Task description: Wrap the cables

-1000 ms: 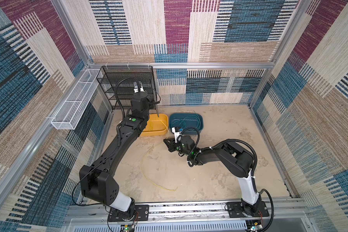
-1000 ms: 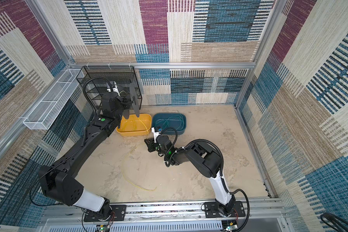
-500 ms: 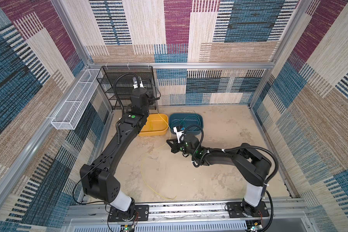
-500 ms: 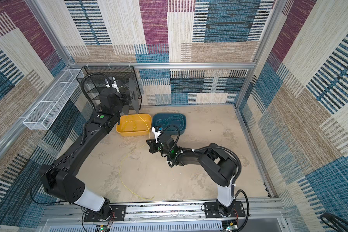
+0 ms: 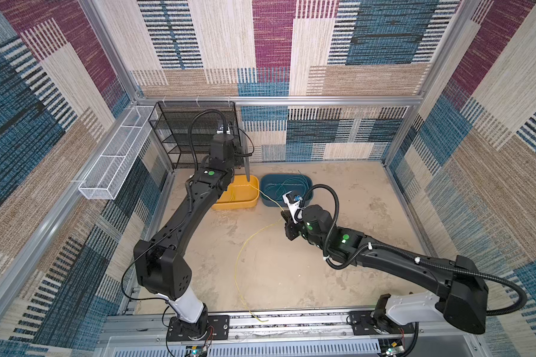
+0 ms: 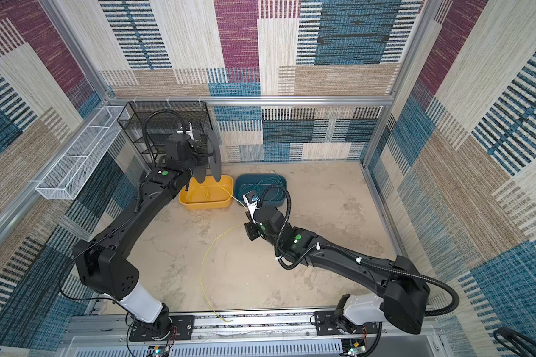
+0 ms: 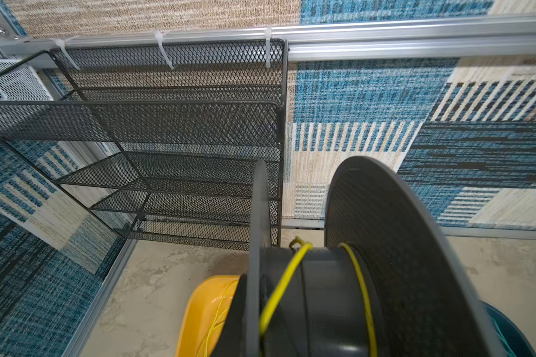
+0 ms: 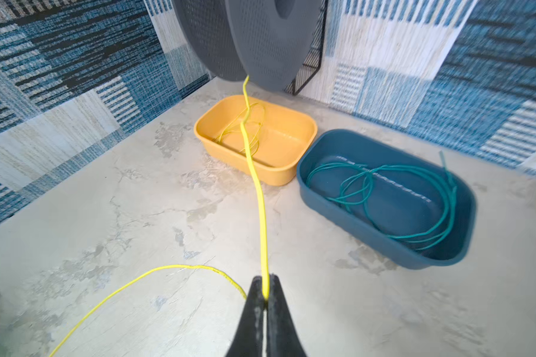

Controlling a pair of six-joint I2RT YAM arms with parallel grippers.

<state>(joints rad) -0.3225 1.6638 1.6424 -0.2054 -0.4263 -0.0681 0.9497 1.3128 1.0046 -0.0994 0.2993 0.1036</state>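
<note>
yellow cable [image 8: 262,216] taut from grey spool [image 6: 212,157] to right gripper [image 8: 265,296], which is clamped on it.
long axis runs spool-to-gripper over yellow tub [image 8: 288,136]; slack curves across table [image 5: 291,272]. left gripper [image 6: 198,151] closed, carrying spool. teal cable [image 8: 451,197] coiled in blue tub [image 8: 384,151].

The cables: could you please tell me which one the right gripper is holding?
The yellow cable stretched from the grey spool, pinched by the right gripper; the teal cable lies loose in the blue tub.
</note>
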